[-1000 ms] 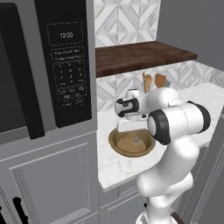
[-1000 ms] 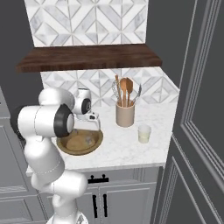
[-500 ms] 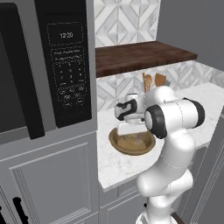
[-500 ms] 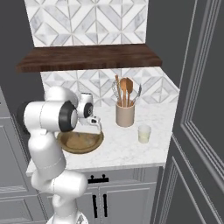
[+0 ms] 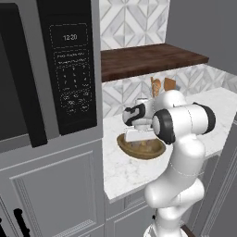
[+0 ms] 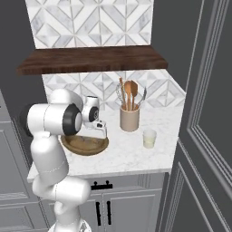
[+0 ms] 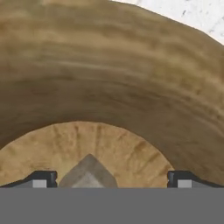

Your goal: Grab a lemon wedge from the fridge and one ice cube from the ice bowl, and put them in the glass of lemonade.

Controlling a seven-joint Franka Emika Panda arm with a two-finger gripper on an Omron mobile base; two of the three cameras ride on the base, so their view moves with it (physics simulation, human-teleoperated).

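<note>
One gripper down inside the ice bowl; jaws spread wide, gripping nothing | grey ice cube sits between the tips

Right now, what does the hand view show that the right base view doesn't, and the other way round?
Hand view: a pale grey cube on the floor of the wooden bowl, between the open tool tips. Right base view: the glass of lemonade, the crock of spatulas, the wooden shelf and the arm reaching over the counter. Both: the wooden bowl.
</note>
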